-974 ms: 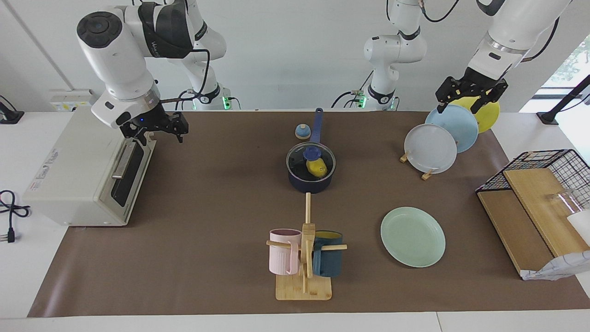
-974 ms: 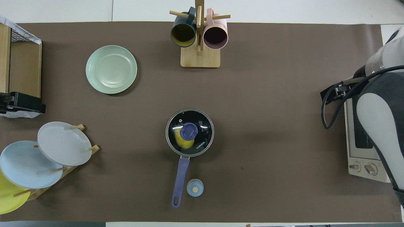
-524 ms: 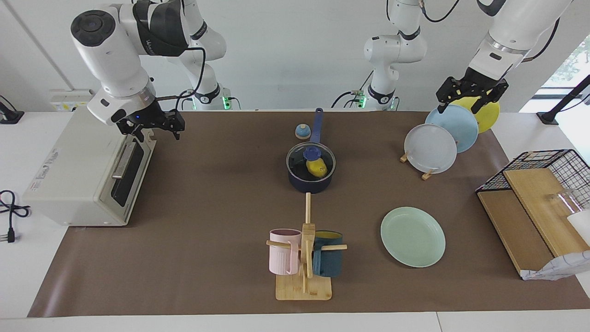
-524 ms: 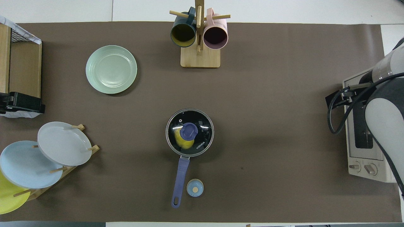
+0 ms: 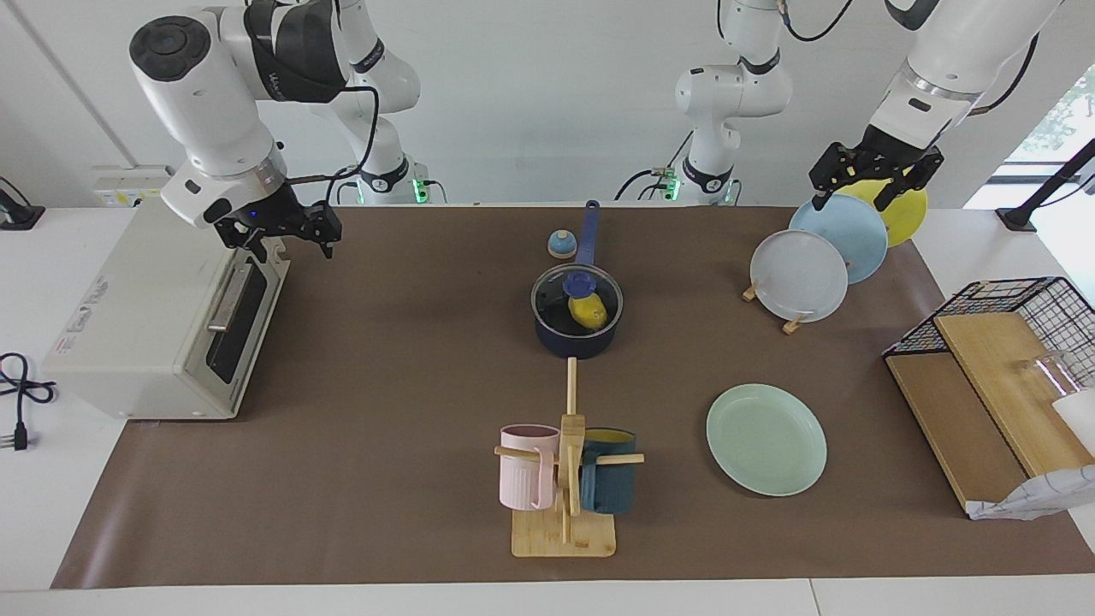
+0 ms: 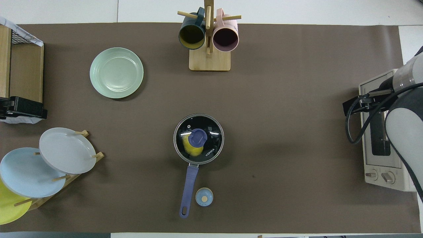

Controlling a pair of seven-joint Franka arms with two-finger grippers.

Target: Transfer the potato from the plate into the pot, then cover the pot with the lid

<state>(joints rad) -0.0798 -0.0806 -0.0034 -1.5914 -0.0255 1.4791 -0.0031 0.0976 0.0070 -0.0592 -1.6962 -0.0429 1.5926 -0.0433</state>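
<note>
The dark navy pot stands mid-table with its long blue handle pointing toward the robots. The clear glass lid with its blue knob sits on the pot. The yellow potato lies inside the pot and shows through the glass. The mint-green plate lies bare, farther from the robots and toward the left arm's end. My right gripper is open and empty, raised over the toaster oven's top front edge. My left gripper is open and empty, raised over the upright plates.
A toaster oven stands at the right arm's end. A rack of upright grey-white, light blue and yellow plates and a wire basket with wooden boards are at the left arm's end. A mug tree stands farther out, a small bell beside the handle.
My right gripper has barely moved. The left gripper has barely moved. Pot, lid and potato are unchanged.
</note>
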